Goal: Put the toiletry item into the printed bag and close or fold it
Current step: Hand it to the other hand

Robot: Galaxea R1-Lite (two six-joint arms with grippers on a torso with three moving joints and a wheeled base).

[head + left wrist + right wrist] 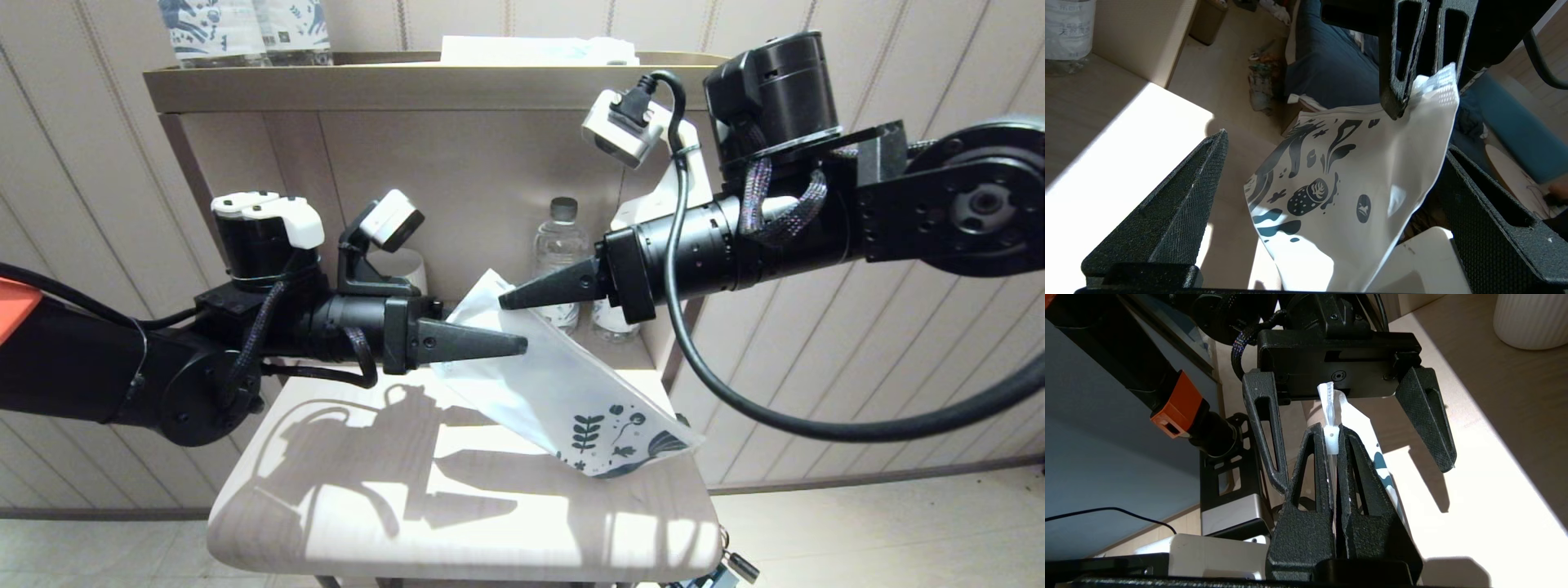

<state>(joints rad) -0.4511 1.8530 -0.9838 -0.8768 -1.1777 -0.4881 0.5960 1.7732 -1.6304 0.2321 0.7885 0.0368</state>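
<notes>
- Table point(343, 523) nearest, sunlit, bare of loose items in head view; only arm shadows on it.
- Bag point(563, 384) hung in the air above table, printed end low and to the right, just above the top; strip end up and far-left. Held that way likely so the mouth faced up for loading or sealing.
- Right gripper point(508, 300) pinched tight on bag's top strip point(1331, 428); the sole thing carrying the bag.
- Left gripper point(518, 345) spread wide, fingers either side of bag's upper part, not clamping; probably set to take the other edge.
- Toiletry stick: not visible in any view; could be inside the bag, cannot tell.
- Farther back: clear bottle point(562, 245) and white cup point(1531, 318) on the table's far side under the shelf point(408, 82); printed bottles point(245, 28) on top.
- Both arms crowded the bag; the shelf stood close behind.
</notes>
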